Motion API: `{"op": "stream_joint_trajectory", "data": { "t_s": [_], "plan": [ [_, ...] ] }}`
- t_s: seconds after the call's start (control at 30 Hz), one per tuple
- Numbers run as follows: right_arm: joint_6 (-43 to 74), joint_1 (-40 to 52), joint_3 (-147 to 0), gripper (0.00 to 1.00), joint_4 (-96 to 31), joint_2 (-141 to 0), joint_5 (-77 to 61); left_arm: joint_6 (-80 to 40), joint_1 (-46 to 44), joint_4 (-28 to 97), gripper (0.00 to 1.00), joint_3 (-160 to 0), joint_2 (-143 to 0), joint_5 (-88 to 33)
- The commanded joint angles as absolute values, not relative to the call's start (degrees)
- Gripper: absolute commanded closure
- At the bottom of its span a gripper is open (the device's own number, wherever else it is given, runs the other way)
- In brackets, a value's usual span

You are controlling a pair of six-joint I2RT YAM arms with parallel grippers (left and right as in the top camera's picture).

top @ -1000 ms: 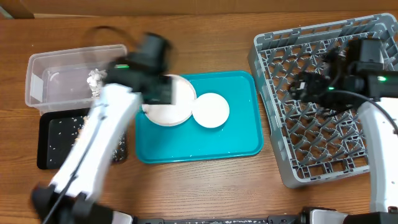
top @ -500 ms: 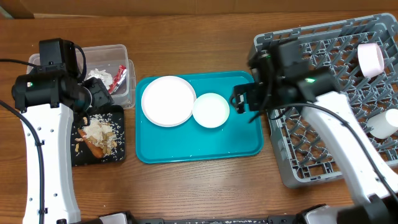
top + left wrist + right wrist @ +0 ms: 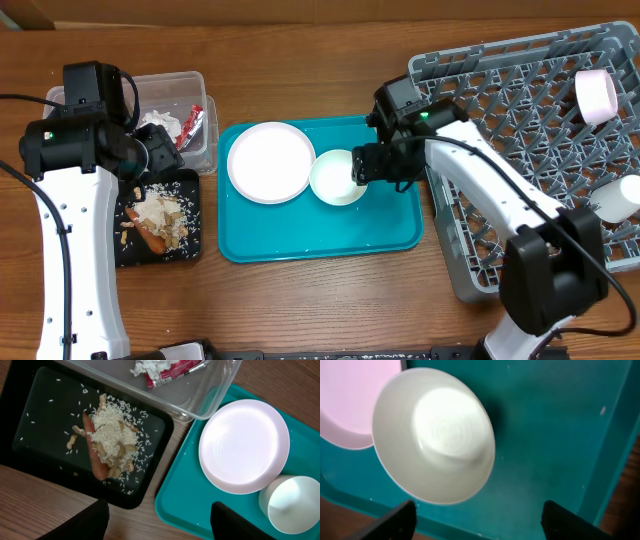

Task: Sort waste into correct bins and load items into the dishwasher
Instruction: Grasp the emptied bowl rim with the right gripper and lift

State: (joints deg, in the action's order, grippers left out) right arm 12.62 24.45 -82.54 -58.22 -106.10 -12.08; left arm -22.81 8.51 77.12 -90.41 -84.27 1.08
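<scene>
While nothing lies between its jaws, the left pincer (image 3: pixel 159 510) hangs spread wide above the spot where the black tray (image 3: pixel 30 435) and the teal tray (image 3: pixel 185 502) come close, gripping and touching nothing. On the black tray lies the orange carrot (image 3: pixel 96 466), half buried under beige, rice-like food scraps (image 3: pixel 112 435) that also speckle the tray's floor. Just behind it stands the clear tub (image 3: pixel 210 395), holding the crumpled white paper (image 3: pixel 142 366) and the red snack wrapper (image 3: pixel 170 372). On the teal tray the large round plate (image 3: pixel 270 161) and a small bowl (image 3: pixel 335 182) sit side by side, upright, their rims meeting or nearly so. The right pincer (image 3: pixel 477 507) is likewise apart and empty, poised at the bowl's right rim; whether a finger touches that rim cannot be told. Farther right stands the grey dish rack (image 3: pixel 520 130), with a small cup (image 3: pixel 597 95) tilted among the pegs near its far corner and another white dish (image 3: pixel 620 198) at its right edge, partly cut off by the frame.
</scene>
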Motion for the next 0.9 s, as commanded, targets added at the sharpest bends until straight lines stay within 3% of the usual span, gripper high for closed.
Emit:
{"op": "stream_joint_trajectory", "data": {
  "t_s": [0.0, 0.5, 0.63, 0.87],
  "plan": [
    [14.8, 24.8, -80.4, 0.23, -56.1, -106.9, -12.3, -23.8, 8.6, 76.9, 0.32, -90.4, -83.7, 0.5],
    [15.0, 24.8, -69.8, 0.3, -42.0, -107.1, -12.9, -23.8, 8.6, 76.7, 0.33, -90.4, -83.7, 0.4],
    [15.1, 24.8, -68.2, 0.38, -39.2, -107.3, -12.9, -23.8, 8.6, 76.7, 0.33, -90.4, -83.7, 0.4],
    [15.1, 24.8, -67.8, 0.63, -39.9, -107.5, -12.6, -23.8, 8.6, 76.6, 0.32, -90.4, -83.7, 0.4]
  ]
}}
